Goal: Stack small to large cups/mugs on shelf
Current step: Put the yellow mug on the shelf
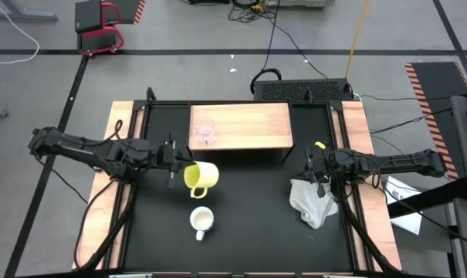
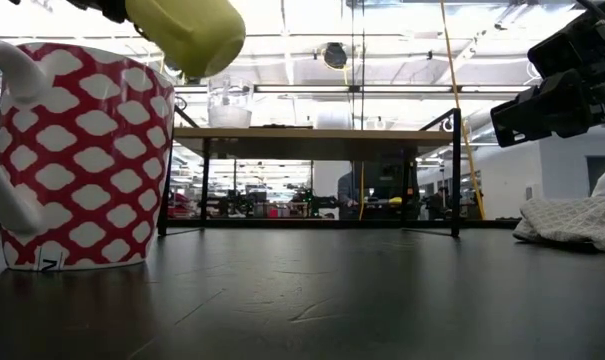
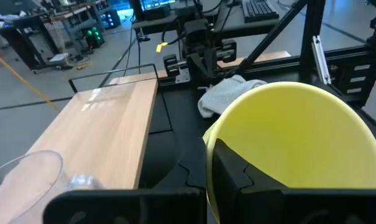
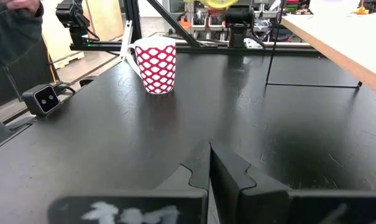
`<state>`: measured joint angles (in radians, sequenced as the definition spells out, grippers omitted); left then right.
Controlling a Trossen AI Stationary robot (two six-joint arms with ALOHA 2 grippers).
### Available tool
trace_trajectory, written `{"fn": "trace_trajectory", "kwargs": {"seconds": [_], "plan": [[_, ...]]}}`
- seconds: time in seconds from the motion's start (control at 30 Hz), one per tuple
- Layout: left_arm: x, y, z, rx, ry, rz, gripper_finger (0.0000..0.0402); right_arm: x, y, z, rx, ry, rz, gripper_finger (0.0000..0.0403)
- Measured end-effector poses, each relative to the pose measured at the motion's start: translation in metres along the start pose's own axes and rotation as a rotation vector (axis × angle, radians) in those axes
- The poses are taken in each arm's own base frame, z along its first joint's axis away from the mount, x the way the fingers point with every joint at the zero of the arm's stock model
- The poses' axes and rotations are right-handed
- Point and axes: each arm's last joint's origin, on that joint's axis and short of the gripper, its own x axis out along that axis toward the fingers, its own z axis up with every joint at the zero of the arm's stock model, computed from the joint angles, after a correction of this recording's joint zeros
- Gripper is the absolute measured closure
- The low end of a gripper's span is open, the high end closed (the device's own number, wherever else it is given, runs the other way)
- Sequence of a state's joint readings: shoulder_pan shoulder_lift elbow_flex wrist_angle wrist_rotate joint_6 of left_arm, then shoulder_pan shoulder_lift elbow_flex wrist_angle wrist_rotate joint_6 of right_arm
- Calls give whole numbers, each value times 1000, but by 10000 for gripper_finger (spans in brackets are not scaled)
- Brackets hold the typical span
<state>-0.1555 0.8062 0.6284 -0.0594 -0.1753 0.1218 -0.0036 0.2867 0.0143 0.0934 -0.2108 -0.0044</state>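
The yellow mug (image 1: pixel 202 176) hangs tilted above the black table, just in front of the shelf (image 1: pixel 252 127), with my left gripper (image 1: pixel 179 171) shut on it. In the low view the yellow mug (image 2: pixel 187 35) is well clear of the tabletop. A small clear glass cup (image 1: pixel 206 131) stands upright on the shelf's left part, on its base. The white mug with the red pattern (image 1: pixel 201 222) stands upright on the table near the front. My right gripper (image 1: pixel 316 168) rests shut at the table's right side, beside the white cloth (image 1: pixel 312 202). My left gripper holds the yellow mug at its rim (image 3: pixel 211 138), coming at it about level from the table's left. One dark finger (image 3: pixel 237 177) shows against the yellow wall; the other shows beside it, outside the mug. The mug is lifted clear and tilted.
The shelf's top (image 3: pixel 116 121) is bare to the right of the glass cup (image 3: pixel 32 177). The patterned mug (image 2: pixel 77 155) stands close to the low camera. The cloth (image 2: pixel 572 220) lies crumpled at the right. Wooden side boards (image 1: pixel 117 147) line the table.
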Motion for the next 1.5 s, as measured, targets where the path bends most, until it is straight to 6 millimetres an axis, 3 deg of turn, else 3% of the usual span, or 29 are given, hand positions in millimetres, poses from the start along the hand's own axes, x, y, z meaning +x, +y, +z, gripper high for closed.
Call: {"fn": "trace_trajectory", "kwargs": {"seconds": [0.7,0.9,1.5], "plan": [[9,3,-42,7,-69,-3,397,0,0,0,-4,-4,0,403],[9,4,-42,2,-71,-2,397,0,0,0,-4,-4,0,403],[16,11,-20,-61,-327,53,397,0,0,1,-9,-9,-1,403]]}}
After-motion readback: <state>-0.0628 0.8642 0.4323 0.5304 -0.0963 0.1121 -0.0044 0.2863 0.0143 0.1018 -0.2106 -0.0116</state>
